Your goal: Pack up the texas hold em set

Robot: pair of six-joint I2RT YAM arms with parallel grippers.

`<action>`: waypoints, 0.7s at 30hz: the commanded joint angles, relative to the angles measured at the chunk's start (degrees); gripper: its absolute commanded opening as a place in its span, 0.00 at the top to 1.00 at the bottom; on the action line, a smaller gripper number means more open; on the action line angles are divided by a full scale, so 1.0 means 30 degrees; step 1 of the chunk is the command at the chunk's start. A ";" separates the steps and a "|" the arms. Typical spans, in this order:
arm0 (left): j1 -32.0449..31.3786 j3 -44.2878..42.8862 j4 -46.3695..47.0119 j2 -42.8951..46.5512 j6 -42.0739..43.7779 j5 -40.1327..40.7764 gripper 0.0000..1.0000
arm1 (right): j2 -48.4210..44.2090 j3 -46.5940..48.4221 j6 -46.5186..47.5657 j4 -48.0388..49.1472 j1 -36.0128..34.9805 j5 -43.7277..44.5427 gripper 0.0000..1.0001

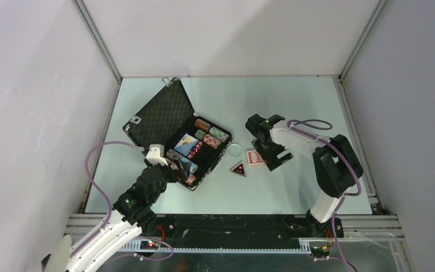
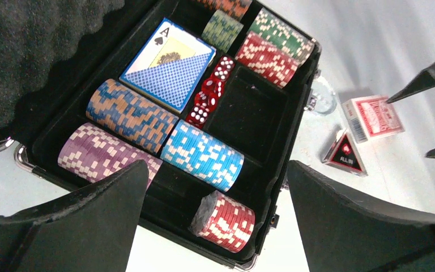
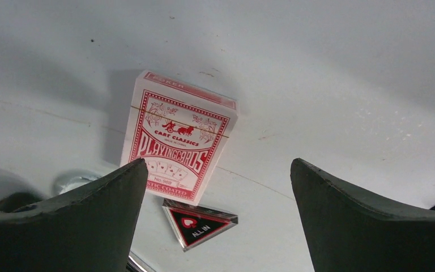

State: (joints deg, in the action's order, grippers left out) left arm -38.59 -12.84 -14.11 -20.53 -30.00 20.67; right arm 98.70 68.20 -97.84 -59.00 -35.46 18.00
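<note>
The black briefcase (image 1: 154, 116) lies open at centre-left, its foam lid tilted back. Its tray holds several chip stacks, a blue card deck (image 2: 170, 65) and red dice (image 2: 209, 93); one square compartment (image 2: 249, 110) is bare. A red chip stack (image 2: 224, 221) lies in the near corner. My left gripper (image 1: 175, 165) is open and empty above that near corner, which also shows in its wrist view (image 2: 216, 170). The red card deck (image 1: 255, 157) and the black-red triangle (image 1: 238, 169) lie on the table right of the case. My right gripper (image 1: 279, 160) is open and empty just right of the red deck (image 3: 178, 144), with the triangle (image 3: 198, 221) below the deck.
A small clear disc (image 1: 235, 149) lies on the table between the case and the red deck. Metal latches stick out from the case's edges. Grey walls close in the table on three sides. The right arm's cable loops above its elbow (image 1: 308, 122).
</note>
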 commanded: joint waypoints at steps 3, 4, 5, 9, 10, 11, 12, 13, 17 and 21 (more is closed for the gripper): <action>0.0119 0.0175 0.0656 0.1832 0.0680 -0.0358 0.01 | 0.1555 0.1244 -0.2654 -0.0117 0.0118 -0.0089 0.00; 0.0119 0.0244 0.0614 0.1995 0.0646 -0.0357 0.01 | 0.1643 0.1255 -0.2753 0.0020 0.0106 -0.0086 0.00; 0.0119 0.0270 0.0553 0.2249 0.0635 -0.0392 0.01 | 0.1782 0.1257 -0.2838 0.0136 0.0090 -0.0075 0.00; 0.0121 0.0302 0.0485 0.2427 0.0625 -0.0406 0.01 | 0.1927 0.1259 -0.3366 0.0371 0.0151 0.0146 0.00; 0.0127 0.0261 0.0470 0.2380 0.0617 -0.0434 0.01 | 0.1926 0.1259 -0.3561 0.0410 0.0136 0.0179 0.00; 0.0123 0.0234 0.0495 0.2235 0.0621 -0.0424 0.01 | 0.1946 0.1259 -0.3637 0.0512 0.0149 0.0225 0.00; 0.0120 0.0178 0.0490 0.2152 0.0609 -0.0409 0.01 | 0.2026 0.1259 -0.3819 0.0554 0.0136 0.0233 0.00; 0.0119 0.0149 0.0522 0.1995 0.0599 -0.0412 0.01 | 0.2098 0.1259 -0.3931 0.0695 0.0140 0.0187 0.00; 0.0122 0.0102 0.0576 0.1732 0.0595 -0.0414 0.01 | 0.2663 0.1259 -0.4068 0.1073 0.0157 -0.0123 0.00; 0.0136 0.0125 0.0575 0.1795 0.0570 -0.0392 0.01 | 0.3288 0.1259 -0.4028 0.1323 0.0094 -0.0233 0.01</action>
State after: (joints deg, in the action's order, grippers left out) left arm -38.59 -12.10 -14.04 -15.09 -29.47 20.10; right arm 106.30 70.57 -107.68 -55.33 -35.27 16.56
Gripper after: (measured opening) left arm 0.993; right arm 0.993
